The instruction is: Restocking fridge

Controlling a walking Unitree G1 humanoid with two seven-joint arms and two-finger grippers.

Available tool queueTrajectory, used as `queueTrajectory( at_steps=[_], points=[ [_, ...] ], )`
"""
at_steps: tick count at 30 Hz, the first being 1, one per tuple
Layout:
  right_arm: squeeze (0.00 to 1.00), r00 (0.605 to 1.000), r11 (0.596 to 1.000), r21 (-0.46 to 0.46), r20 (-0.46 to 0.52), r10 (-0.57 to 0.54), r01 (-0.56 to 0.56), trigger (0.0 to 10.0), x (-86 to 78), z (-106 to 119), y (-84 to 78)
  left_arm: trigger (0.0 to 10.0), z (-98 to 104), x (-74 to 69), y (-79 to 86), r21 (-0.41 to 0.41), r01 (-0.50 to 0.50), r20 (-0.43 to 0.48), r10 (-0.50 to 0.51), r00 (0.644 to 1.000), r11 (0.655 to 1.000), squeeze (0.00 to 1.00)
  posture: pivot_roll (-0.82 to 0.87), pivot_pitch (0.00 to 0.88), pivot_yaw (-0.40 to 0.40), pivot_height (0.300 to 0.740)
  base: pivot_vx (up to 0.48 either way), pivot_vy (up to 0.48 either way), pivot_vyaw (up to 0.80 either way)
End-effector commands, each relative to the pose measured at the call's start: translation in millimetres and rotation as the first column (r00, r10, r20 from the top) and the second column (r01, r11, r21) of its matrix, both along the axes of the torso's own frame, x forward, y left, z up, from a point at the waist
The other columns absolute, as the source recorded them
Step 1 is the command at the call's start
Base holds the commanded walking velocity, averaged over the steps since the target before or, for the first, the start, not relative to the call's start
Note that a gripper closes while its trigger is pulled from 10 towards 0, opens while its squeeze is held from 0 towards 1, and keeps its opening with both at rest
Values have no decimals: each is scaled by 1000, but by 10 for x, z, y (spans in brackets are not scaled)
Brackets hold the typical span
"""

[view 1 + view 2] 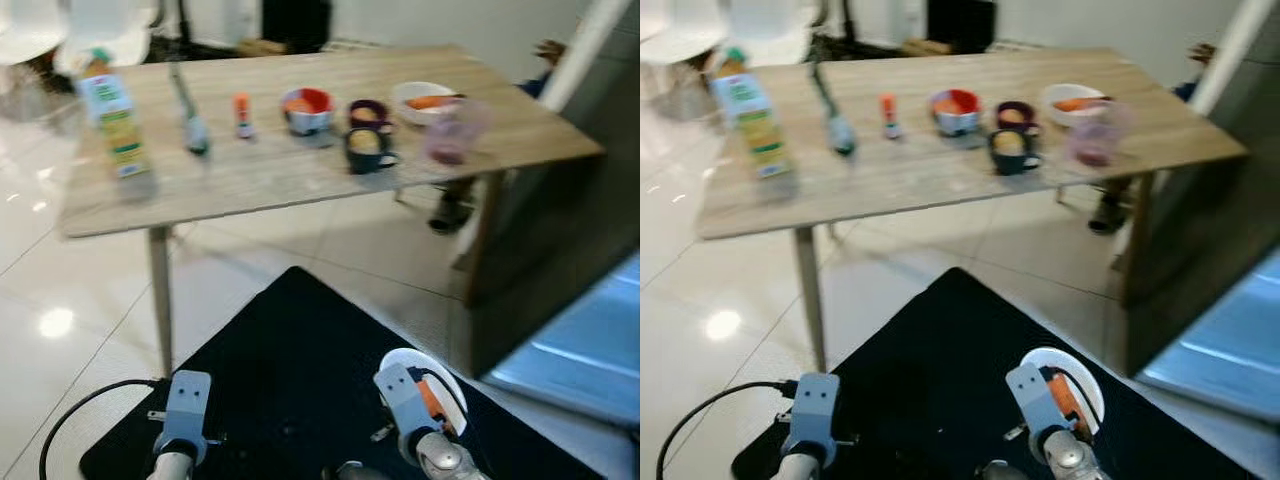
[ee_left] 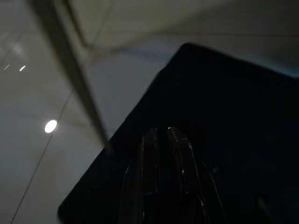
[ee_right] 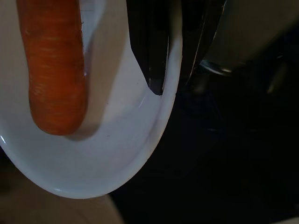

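1. The right gripper (image 3: 170, 88) is pinching the rim of a white plate (image 3: 117, 158), one finger on top of the rim and one under it. You can see it best from the right wrist cam.
2. There's a carrot (image 3: 56, 65) lying on that plate, well clear of the fingers and not touching them.
3. From the head cam, the plate (image 1: 450, 385) sits low at the near right, just behind the right wrist, held over a black mat (image 1: 300, 380) on the floor.
4. The left gripper (image 2: 161, 140) has its fingers pressed together with nothing between them. It hangs over the left part of the same mat, near the mat's edge and the pale tiled floor (image 1: 60, 330).
5. Farther out is a wooden surface (image 1: 300, 170) with stuff lined up on it. From left to right: a juice carton (image 1: 112, 115) standing upright, a dark bottle (image 1: 190, 120), and a small bottle with an orange cap (image 1: 242, 115).
6. Next comes a bowl with something red-orange in it (image 1: 307, 108), then two dark cups (image 1: 368, 130), one just behind the other. After those there's a pinkish clear container (image 1: 450, 140) near the right edge, and a white bowl with something orange inside (image 1: 425, 100) just behind it to the left.
7. The whole head view is kinda blurry, so labels aren't readable.
8. On the right side there's a dark grey panel (image 1: 560, 230), and below it something pale blue (image 1: 590, 340).
9. At the far right, behind the surface, a person's hand (image 1: 548, 50) peeks out.
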State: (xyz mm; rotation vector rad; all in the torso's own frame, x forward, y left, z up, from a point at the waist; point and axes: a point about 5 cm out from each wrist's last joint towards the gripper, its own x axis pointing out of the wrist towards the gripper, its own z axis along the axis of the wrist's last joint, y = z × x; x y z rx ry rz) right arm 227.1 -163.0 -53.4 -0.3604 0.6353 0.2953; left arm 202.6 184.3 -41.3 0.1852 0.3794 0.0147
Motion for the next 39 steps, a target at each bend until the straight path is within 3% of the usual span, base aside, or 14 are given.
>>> queueTrajectory(
  at_steps=[1,26,39],
  points=[
    [0,1000,1000,-10,23,-1,2,10000,16,15,12,10000,-37,-49,-24,3,-4,-13,4,1000,1000,0,-79,96,-30,740,0,0,-800],
    [0,999,998,-63,38,-12,15,10000,37,24,-30,10000,-38,-35,-43,19,-3,3,3,1000,1000,0,-80,98,-30,740,0,0,-800],
    [0,998,996,-64,29,-61,63,10000,16,11,-106,10000,-92,-48,-110,-1,50,-53,-50,997,999,0,-87,101,-28,740,0,0,-800]
  ],
)
